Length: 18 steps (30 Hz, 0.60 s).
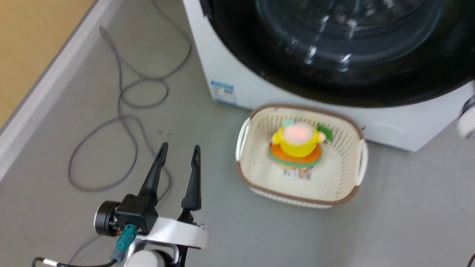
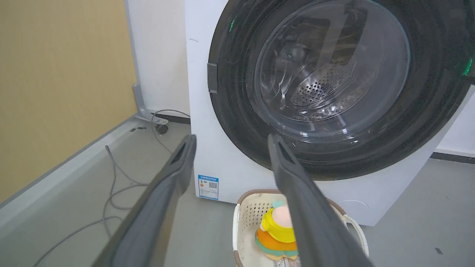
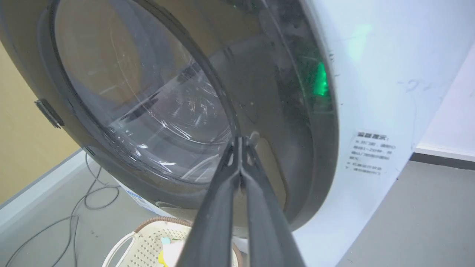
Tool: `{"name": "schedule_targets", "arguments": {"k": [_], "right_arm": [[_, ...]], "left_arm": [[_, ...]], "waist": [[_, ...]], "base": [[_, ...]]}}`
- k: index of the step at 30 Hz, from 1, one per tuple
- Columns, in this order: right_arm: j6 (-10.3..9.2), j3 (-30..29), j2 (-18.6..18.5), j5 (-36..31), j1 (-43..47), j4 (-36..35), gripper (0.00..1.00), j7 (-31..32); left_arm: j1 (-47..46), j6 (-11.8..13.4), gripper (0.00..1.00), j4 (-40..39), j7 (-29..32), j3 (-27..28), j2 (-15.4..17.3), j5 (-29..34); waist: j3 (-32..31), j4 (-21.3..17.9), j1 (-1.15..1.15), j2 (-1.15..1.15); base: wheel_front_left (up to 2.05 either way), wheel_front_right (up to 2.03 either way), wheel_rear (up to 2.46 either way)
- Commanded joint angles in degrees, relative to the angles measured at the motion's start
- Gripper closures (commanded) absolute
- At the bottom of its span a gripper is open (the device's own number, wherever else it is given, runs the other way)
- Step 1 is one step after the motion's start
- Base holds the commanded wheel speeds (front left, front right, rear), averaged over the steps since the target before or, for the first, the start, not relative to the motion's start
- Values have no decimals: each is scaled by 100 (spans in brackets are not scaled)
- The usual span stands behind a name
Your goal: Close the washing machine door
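One door: round black-rimmed glass washing machine door [image 2: 330, 74] on white washing machine [image 2: 200, 74].
Left gripper [image 1: 180, 145]: jaws spread, short of door.
Right gripper [image 3: 241, 141]: jaws pressed together, tips at door's rim.

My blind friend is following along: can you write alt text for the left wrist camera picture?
The black-rimmed glass door of a white washing machine looks shut, the perforated drum visible through it. The left gripper stands open in front; a cream basket below holds a yellow-and-orange toy, and grey cable lies on the floor.
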Motion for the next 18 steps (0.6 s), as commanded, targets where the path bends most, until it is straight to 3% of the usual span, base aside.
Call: {"name": "schedule_targets", "arguments": {"k": [1, 7, 13, 18], "right_arm": [[-4, 121, 29, 12, 293, -135, 100, -135], [-4, 352, 132, -177, 1340, -823, 100, -544], [-4, -386, 533, -306, 2559, -1573, 100, -718], [-4, -1160, 1245, -615, 3604, -2363, 100, -743]], "left_arm": [[94, -30, 0, 58, -25, 52, 23, 43], [355, -33, 0, 196, -25, 239, 60, 27], [579, -43, 0, 285, -25, 375, 99, 6], [814, -38, 0, 295, -25, 514, 127, -36]], "waist": [[-364, -204, 0, 0], [-899, -487, 0, 0], [-1261, -689, 0, 0], [-1454, -869, 0, 0]], "base": [[0, 0, 0], [0, 0, 0], [0, 0, 0], [0, 0, 0]]}}
